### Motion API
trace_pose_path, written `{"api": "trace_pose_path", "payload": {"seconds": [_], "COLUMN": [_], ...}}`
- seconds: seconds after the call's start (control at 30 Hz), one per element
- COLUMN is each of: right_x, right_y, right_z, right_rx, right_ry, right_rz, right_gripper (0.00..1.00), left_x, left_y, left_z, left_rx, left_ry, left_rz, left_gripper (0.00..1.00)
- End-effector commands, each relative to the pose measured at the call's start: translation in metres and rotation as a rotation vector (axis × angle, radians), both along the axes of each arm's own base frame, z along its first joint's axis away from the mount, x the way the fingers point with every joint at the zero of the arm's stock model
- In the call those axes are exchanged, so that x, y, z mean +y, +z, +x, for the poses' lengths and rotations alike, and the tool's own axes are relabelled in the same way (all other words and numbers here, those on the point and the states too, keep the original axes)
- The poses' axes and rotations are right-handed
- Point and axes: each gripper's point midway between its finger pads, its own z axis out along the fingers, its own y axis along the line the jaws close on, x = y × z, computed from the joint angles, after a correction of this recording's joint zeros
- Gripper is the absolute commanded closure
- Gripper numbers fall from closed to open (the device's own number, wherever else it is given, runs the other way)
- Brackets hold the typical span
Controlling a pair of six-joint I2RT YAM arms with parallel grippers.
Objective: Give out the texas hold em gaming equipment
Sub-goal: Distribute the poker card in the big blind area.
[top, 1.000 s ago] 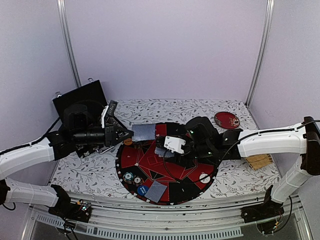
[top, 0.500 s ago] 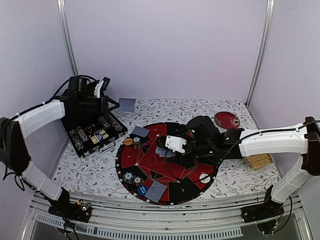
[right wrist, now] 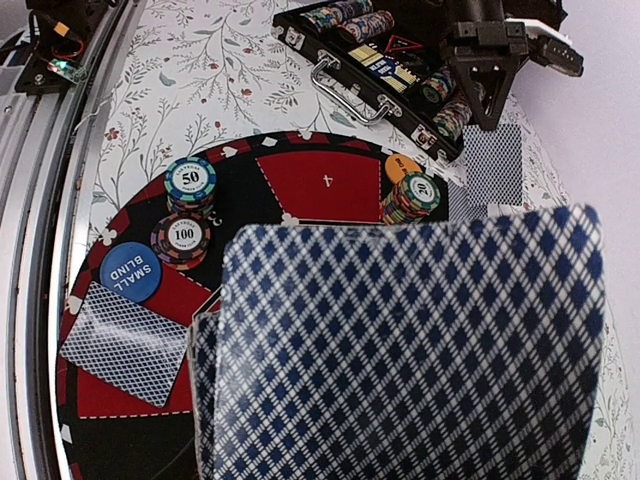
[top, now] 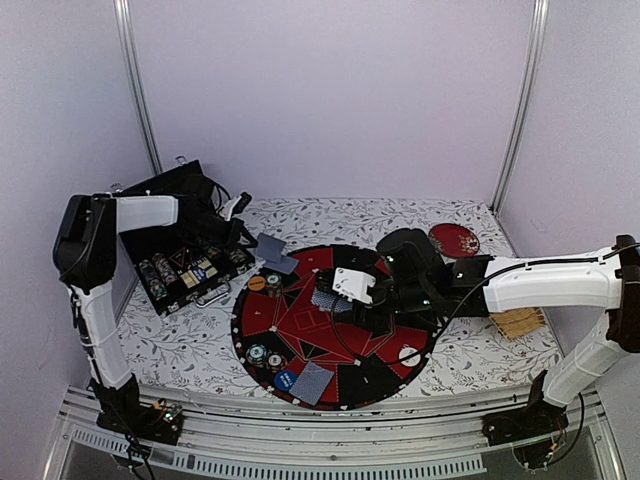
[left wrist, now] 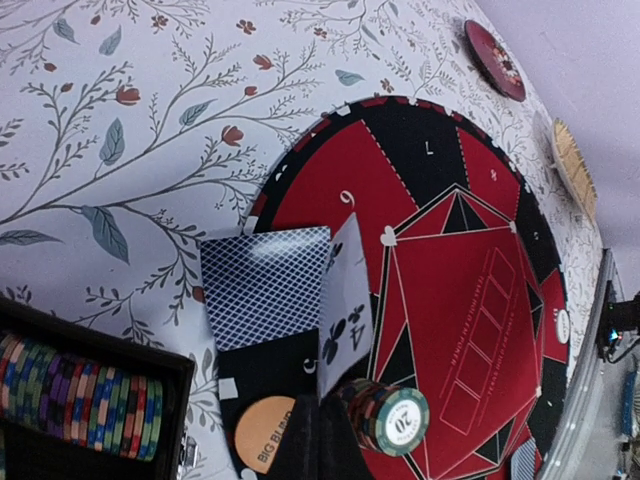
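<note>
Several rows of striped chips (left wrist: 80, 395) fill the open black case (top: 185, 265) at the table's (top: 400, 215) left. We find the left pincer (top: 248, 240) closed, apparently pinching a clubs card (left wrist: 345, 300). The right pincer (top: 328, 300), half-spread, grips a card stack (right wrist: 400, 350) above the round mat (top: 300, 325).

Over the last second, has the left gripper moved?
Yes. The left gripper, pinching a card, moved up-frame off the round mat's far-left rim, toward the chip case.

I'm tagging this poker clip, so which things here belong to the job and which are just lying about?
Job: grey-blue-backed playing cards, striped round poker chips, orange button disc, blue button disc, white button disc.
Lying about: dark red round plate, straw-coloured slatted mat.
</note>
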Motion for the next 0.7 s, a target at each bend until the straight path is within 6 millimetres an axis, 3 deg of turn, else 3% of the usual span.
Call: {"api": "trace_pose_path", "payload": {"seconds": [0.0,0.27,0.47,0.67], "right_x": [-0.002,-0.003,-0.003,-0.001], "right_y": [0.006,0.003,0.000,-0.003], "right_z": [-0.004,-0.003,-0.004,-0.003], "right_rx": [0.014,0.022,0.026,0.029], "right_ry": [0.006,0.000,0.002,0.001], "right_rz": [0.022,0.016,0.012,0.007], "right_gripper": [0.48,0.48,0.48,0.48], "left_x": [-0.006,-0.012,0.000,-0.006], "left_y": [-0.014,-0.040,-0.071,-0.085], "left_z": [0.008,0.015,0.027,0.032], "left_rx": [0.015,0.072,0.089,0.067], "left_ry": [-0.048,-0.085,-0.046,-0.056], "left_rz": [-0.015,-0.012,0.124,0.199], "left_gripper": [1.00,1.00,1.00,1.00]}}
